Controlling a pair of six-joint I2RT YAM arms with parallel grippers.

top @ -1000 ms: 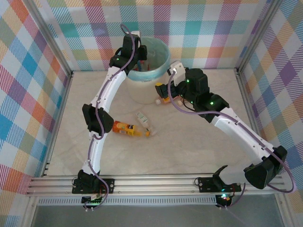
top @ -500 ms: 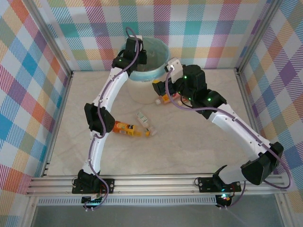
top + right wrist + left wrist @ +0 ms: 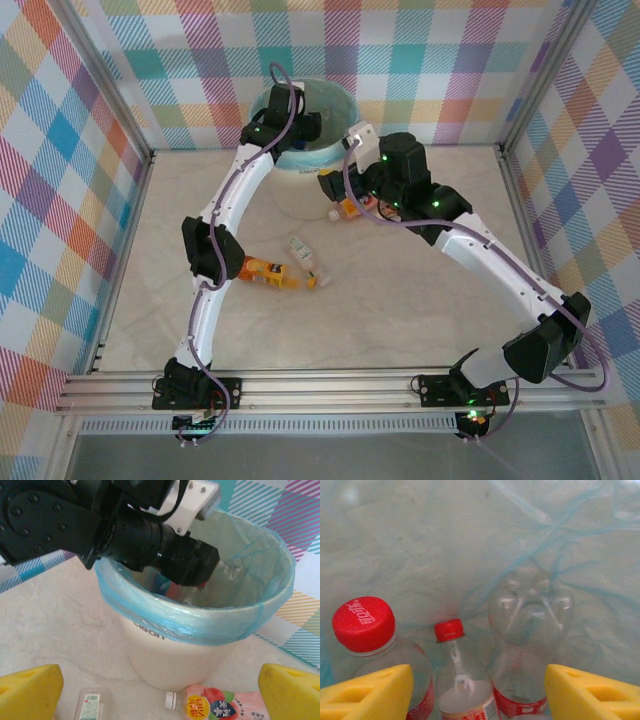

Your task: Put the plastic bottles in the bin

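Note:
The bin (image 3: 305, 185) stands at the back of the table, its teal liner (image 3: 197, 625) folded over the rim. My left gripper (image 3: 296, 118) reaches down into it, open (image 3: 480, 695); several clear bottles with red caps (image 3: 449, 630) and red labels lie below its yellow fingertips (image 3: 370, 692). My right gripper (image 3: 160, 700) is open in front of the bin, high above a pink bottle (image 3: 225, 705) that lies at the bin's foot (image 3: 347, 209). A clear bottle (image 3: 302, 252) and an orange-yellow bottle (image 3: 264, 270) lie on the table nearer the left arm.
The left arm's wrist (image 3: 150, 530) hangs over the bin's near-left rim. Plaid walls and metal posts (image 3: 128, 110) enclose the cream table (image 3: 400, 310). The table's right half and front are open.
My left gripper has gone deeper into the bin and its jaws have opened. My right gripper has drifted a little left.

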